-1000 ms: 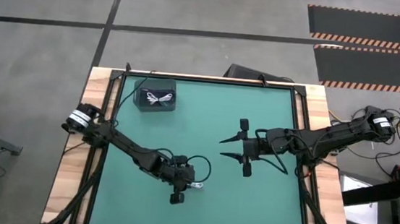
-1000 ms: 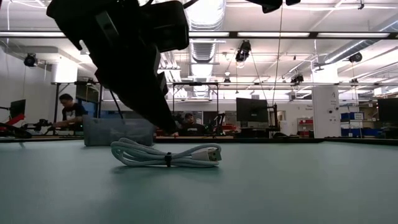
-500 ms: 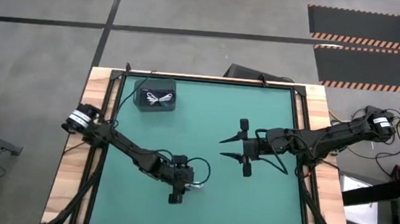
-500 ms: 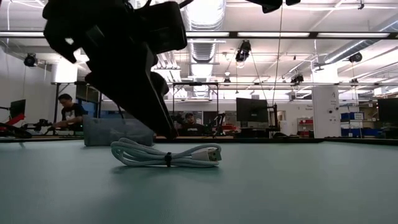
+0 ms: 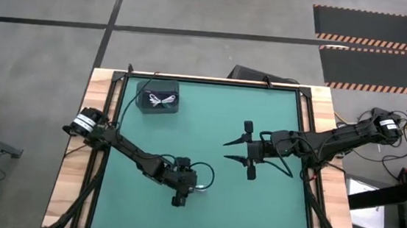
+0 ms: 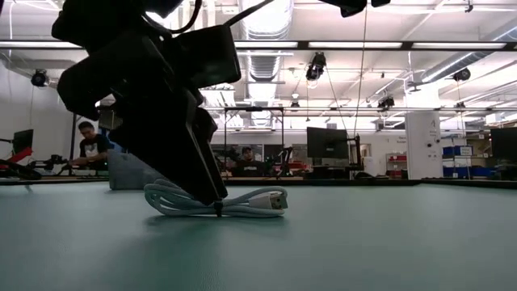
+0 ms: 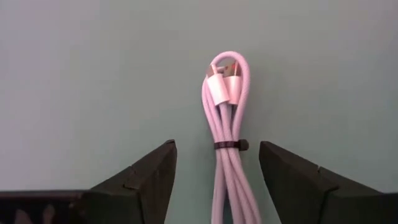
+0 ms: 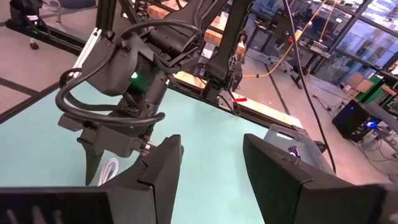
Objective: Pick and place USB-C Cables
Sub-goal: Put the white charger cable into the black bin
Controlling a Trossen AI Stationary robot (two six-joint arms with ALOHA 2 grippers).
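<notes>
The left gripper (image 5: 184, 193) is standing low over the green table (image 5: 254, 207), near its front edge. Its two fingers (image 7: 140, 180) are spread wide, and the white cable bundle (image 7: 225, 149) is lying flat on the table between them. The fingers are not touching the cable; nothing is being held. A small dark tie is wrapping the bundle around its middle.

The right gripper (image 5: 239, 151) is waiting above the middle of the table with its fingers apart and empty.

Another white cable (image 5: 159, 100) is lying in the dark grey box (image 5: 157, 106), which is sitting at the far left corner of the table.
</notes>
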